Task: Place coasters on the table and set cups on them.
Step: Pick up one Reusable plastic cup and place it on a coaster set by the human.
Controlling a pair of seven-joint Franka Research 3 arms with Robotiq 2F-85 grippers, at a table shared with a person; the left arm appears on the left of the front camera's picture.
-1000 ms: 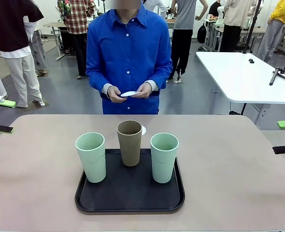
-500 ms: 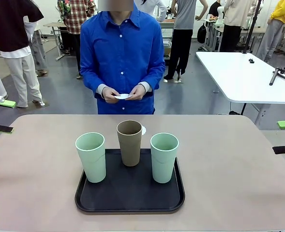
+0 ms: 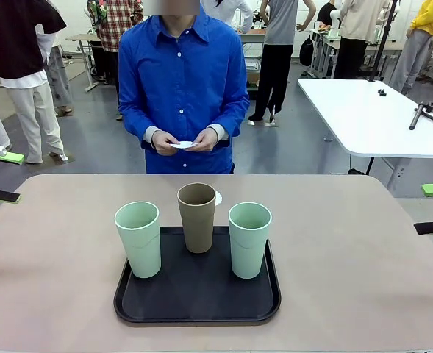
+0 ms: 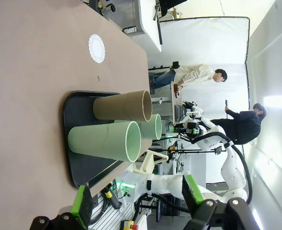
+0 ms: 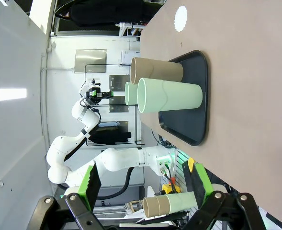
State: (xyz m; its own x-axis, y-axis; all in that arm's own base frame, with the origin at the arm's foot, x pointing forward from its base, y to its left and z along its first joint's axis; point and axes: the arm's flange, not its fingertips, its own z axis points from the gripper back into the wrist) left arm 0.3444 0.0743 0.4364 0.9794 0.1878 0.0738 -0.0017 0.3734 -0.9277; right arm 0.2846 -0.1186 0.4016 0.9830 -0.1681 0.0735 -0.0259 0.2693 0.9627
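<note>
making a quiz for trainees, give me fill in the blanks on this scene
The brown cup, the left green cup and the right green cup stand on the black ____.
One coaster on the table peeks out from behind the ____ cup.
The person's hands hold another ____.
The left gripper and right gripper are both ____.
Missing: tray, brown, coaster, open

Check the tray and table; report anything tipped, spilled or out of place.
Nothing stands out. All three cups stand upright on the black tray, nothing spilled. One coaster lies flat on the table beyond the tray; the person holds another white disc in both hands.
</note>
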